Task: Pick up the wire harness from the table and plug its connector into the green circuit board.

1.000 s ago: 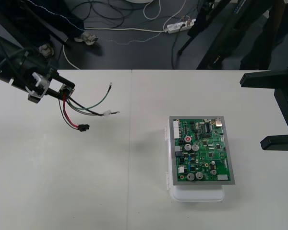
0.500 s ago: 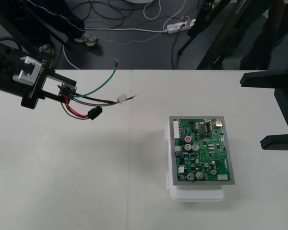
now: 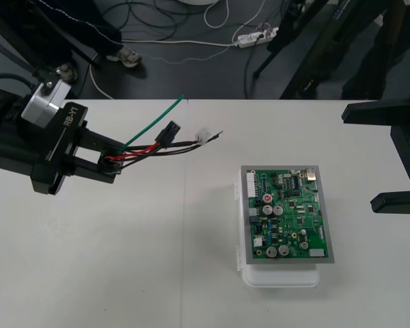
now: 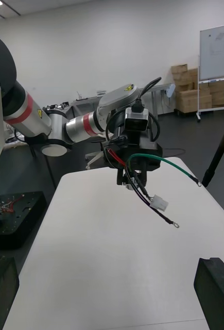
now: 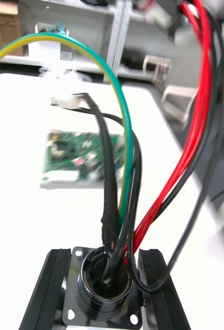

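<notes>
My left gripper (image 3: 111, 164) is raised over the table's left side, shut on the harness's round metal socket (image 5: 104, 286), whose flange sits between the black fingers (image 5: 51, 289). From the socket the wires (image 3: 154, 148) fan out toward the right: a green wire (image 3: 157, 121), the small black plug (image 3: 169, 132) hanging free in the air, and a white connector (image 3: 205, 135). The green circuit board (image 3: 287, 213) lies on its white base (image 3: 280, 277) to the right of centre, apart from the harness. My right gripper (image 3: 360, 160) waits open at the right edge. In the right wrist view the left gripper (image 4: 130, 164) holds the harness (image 4: 142, 193).
The dark floor beyond the table's far edge carries cables and a power strip (image 3: 256, 37). Bare table (image 3: 157, 260) lies between the left gripper and the board.
My left gripper has moved right and nearer with the harness, turning so the wires point toward the board. The black plug has swung up. The right arm has stayed still.
</notes>
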Robot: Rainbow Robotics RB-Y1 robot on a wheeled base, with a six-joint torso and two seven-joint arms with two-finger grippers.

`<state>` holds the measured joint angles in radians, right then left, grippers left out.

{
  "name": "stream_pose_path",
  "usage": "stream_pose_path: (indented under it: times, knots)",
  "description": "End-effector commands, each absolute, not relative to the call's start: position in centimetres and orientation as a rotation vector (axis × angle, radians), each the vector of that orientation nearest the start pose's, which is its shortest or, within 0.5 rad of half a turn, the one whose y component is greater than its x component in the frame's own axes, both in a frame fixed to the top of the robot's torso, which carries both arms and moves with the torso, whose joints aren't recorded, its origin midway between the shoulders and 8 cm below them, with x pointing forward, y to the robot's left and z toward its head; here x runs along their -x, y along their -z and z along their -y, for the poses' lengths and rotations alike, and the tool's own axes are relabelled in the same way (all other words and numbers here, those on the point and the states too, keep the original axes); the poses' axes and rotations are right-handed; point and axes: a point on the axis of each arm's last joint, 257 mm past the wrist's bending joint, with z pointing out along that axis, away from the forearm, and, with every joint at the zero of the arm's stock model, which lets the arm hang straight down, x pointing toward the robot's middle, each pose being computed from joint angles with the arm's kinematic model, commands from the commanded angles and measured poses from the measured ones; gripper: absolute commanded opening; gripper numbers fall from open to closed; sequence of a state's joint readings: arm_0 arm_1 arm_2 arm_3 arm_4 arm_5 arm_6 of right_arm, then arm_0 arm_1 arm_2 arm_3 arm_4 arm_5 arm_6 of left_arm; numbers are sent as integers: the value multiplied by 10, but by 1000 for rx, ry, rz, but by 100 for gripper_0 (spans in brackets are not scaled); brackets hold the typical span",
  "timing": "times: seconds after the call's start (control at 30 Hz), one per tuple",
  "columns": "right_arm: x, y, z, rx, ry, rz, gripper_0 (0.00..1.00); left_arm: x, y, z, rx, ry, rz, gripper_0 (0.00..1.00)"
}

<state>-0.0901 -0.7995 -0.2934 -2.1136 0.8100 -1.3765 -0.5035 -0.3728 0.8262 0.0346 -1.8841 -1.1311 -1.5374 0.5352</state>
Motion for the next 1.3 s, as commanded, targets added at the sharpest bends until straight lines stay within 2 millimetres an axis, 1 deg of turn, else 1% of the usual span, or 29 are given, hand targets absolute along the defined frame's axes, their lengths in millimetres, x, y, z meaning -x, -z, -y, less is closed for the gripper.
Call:
stream_pose_path:
  times: [0.03,0.2,0.23,0.3,0.43,0.63,0.73,0.8,0.9,1.13,1.17,1.3]
  knots:
    - [-269,-37,133,1302,-1051,-1122,100,-288,56,-102,-1654,1011,-1223,0]
    - [-269,-37,133,1302,-1051,-1122,100,-259,59,-80,-1608,1162,-1262,0]
    - [-269,-37,133,1302,-1051,-1122,100,-256,59,-77,-1605,1180,-1265,0]
    - [-269,-37,133,1302,-1051,-1122,100,-242,60,-67,-1583,1275,-1289,0]
    - [-269,-37,133,1302,-1051,-1122,100,-226,62,-49,-1562,1399,-1303,0]
    - [-269,-37,133,1302,-1051,-1122,100,-203,66,-29,-1522,1586,-1349,0]
    - [-269,-37,133,1302,-1051,-1122,100,-196,65,-21,-1503,1654,-1368,0]
    - [-269,-37,133,1302,-1051,-1122,100,-193,65,-17,-1492,1688,-1381,0]
    - [-269,-37,133,1302,-1051,-1122,100,-181,61,-9,-1471,1792,-1400,0]
    - [-269,-37,133,1302,-1051,-1122,100,-167,57,-7,-1422,1932,-1460,0]
    - [-273,-25,135,1279,-1072,-1161,100,-166,56,-7,-1416,1945,-1465,0]
    - [-273,-25,136,1284,-1069,-1161,100,-164,57,-7,-1405,1966,-1478,0]
